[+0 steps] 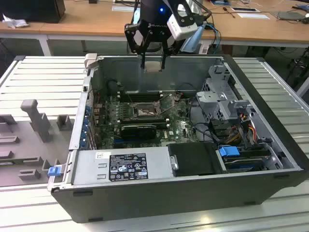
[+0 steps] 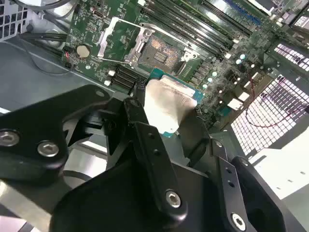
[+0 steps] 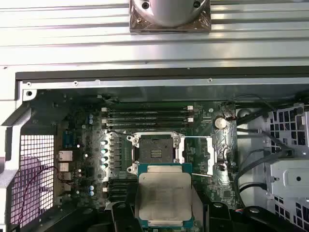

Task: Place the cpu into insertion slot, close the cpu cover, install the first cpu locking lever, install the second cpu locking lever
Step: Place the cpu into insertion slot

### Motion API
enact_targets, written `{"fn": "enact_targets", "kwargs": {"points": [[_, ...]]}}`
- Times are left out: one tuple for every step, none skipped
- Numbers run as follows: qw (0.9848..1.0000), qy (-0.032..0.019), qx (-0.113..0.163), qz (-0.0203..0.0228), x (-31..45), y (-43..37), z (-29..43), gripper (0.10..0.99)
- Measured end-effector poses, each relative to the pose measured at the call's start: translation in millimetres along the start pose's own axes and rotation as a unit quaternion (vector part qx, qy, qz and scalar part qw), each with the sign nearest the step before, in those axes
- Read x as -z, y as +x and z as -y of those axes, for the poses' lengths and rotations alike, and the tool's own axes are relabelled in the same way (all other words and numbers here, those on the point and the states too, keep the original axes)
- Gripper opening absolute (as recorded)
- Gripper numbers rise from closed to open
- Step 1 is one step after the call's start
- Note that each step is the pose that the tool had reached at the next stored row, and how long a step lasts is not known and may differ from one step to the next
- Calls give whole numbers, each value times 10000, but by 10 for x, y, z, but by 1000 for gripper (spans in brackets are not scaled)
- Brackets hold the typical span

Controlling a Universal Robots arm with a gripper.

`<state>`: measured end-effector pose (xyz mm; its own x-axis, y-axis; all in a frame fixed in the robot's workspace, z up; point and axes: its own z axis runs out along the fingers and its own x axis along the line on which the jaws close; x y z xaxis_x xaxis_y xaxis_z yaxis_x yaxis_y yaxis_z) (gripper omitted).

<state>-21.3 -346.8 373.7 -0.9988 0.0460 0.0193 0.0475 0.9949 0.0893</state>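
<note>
My gripper (image 1: 153,65) hangs above the back of the open computer case, shut on the cpu (image 1: 152,66). The cpu (image 3: 164,195) is a flat square chip with a pale metal top, held level between the two black fingers (image 2: 140,121). It hovers well above the motherboard, short of the insertion slot (image 3: 155,153), which lies bare with its contact field showing. The cpu cover (image 3: 211,155) is swung open to one side of the slot, a thin silvery frame (image 2: 106,37). Thin wire levers stand raised beside the slot (image 1: 145,112).
The case (image 1: 270,193) lies on its side on a ribbed metal table. A power supply (image 1: 120,166) and a black box sit at the near side, and a grey drive cage (image 1: 222,96) with cables is on the exterior view's right. Memory slots (image 3: 147,115) run beside the socket.
</note>
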Motion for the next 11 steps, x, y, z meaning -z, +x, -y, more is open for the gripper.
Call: {"fn": "enact_targets", "kwargs": {"points": [[9998,-4,-205,18,0,0,0,525],[9995,-6,-311,28,0,0,0,525],[9994,-7,-345,31,-1,0,0,525],[9994,-6,-348,31,-3,0,0,525],[9994,-7,-349,31,-5,0,1,525],[9994,-7,-349,31,-8,0,1,525],[9994,-6,-349,31,-10,0,1,525],[9994,-7,-349,31,-15,0,1,525],[9994,-7,-348,31,-18,0,2,525],[9994,-7,-349,31,-19,0,2,525],[9994,-7,-349,31,-20,0,2,525]]}}
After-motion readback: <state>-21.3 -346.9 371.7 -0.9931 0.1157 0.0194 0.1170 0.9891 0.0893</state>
